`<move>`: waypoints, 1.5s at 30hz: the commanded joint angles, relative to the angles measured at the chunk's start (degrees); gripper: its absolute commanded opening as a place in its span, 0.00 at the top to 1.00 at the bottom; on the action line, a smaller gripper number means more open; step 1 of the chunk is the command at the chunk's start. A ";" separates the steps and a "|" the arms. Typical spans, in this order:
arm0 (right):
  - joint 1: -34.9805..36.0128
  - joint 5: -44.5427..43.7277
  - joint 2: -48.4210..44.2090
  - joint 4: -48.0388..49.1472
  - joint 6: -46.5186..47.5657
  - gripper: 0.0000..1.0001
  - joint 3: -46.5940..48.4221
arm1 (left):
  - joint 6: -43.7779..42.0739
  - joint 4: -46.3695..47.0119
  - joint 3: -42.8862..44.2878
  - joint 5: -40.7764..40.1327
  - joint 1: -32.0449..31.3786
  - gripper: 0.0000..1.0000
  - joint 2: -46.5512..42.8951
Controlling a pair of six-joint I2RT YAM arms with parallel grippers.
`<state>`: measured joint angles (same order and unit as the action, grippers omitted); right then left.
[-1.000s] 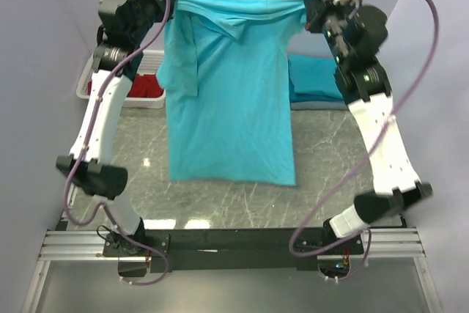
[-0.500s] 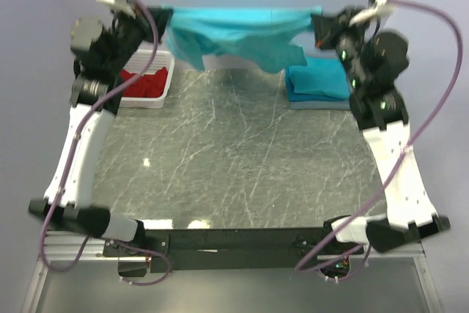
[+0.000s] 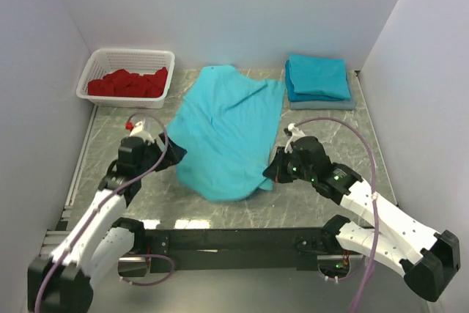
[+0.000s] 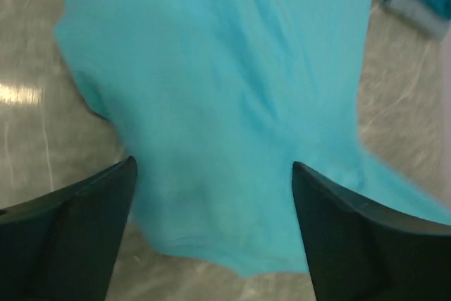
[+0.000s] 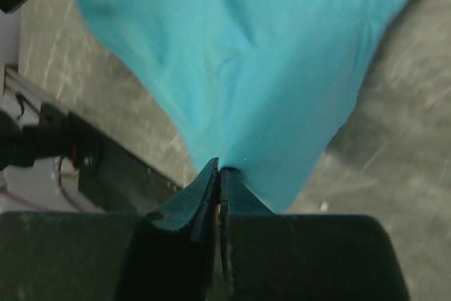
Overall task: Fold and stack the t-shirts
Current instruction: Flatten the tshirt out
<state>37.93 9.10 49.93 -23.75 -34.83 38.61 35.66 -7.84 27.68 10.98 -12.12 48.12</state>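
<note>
A turquoise t-shirt (image 3: 229, 131) lies spread on the table, collar toward the front and its near edge rumpled. My left gripper (image 3: 176, 156) sits low at the shirt's near left edge. It is open, with its fingers (image 4: 77, 223) wide apart over the fabric (image 4: 225, 103) and gripping nothing. My right gripper (image 3: 270, 172) is at the shirt's near right corner. Its jaws are pressed together on a pinch of the cloth (image 5: 239, 68), which fans out from the right gripper (image 5: 218, 168). Folded turquoise t-shirts (image 3: 316, 78) are stacked at the back right.
A white basket (image 3: 110, 60) holding red cloth (image 3: 128, 83) stands at the back left. White walls close in the left, back and right sides. A black rail (image 3: 234, 240) runs along the table's near edge between the arm bases.
Both arms came down from high at the back to low near the front, laying the hanging shirt flat. The left gripper opened and let go of its corner.
</note>
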 commanded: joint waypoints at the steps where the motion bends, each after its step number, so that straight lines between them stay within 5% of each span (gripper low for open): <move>1: 1.44 5.63 -2.21 -5.77 1.24 0.78 0.59 | 11.00 -6.11 -0.78 -8.94 -0.71 0.01 -11.10; 2: 1.36 7.49 -1.86 -7.18 3.08 0.61 -0.11 | 11.88 -9.18 -0.96 -10.79 -0.71 0.01 -12.94; 3: 1.44 10.47 -1.51 -7.45 3.80 0.29 -0.46 | 12.76 -11.04 -1.05 -12.72 -0.71 0.01 -16.18; 4: 1.70 11.19 -1.07 -7.54 4.67 0.16 -0.47 | 13.46 -13.84 -0.96 -13.96 -0.80 0.00 -17.52; 9: 1.71 6.64 0.34 -5.09 8.81 0.13 5.32 | 13.65 -9.76 -1.31 -12.49 -0.89 0.01 -21.49; 14: -0.83 -9.01 6.48 -0.27 9.87 0.07 14.54 | 14.26 0.95 -1.93 -4.06 -0.80 0.01 -14.65; 20: -11.29 -6.36 25.36 5.99 9.87 0.03 25.01 | 17.25 18.00 -4.22 2.38 -4.92 0.00 -0.06; 24: -12.35 -7.97 41.68 7.14 11.01 0.03 31.25 | 17.69 19.35 -1.68 0.71 -10.29 0.01 11.02; 31: -12.88 -9.02 58.07 4.06 12.68 0.03 43.91 | 20.42 22.60 -2.90 -2.10 -10.47 0.01 18.76; 38: -12.97 -3.66 62.22 4.23 11.72 0.03 40.94 | 19.71 21.63 -3.33 -3.86 -6.18 0.01 25.09; 45: -12.53 2.49 56.52 5.29 10.13 0.02 31.01 | 15.50 17.16 -1.76 -4.75 1.13 0.01 25.97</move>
<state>25.34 7.92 110.96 -17.43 -23.68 73.67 54.61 11.29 24.21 7.84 -13.47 73.78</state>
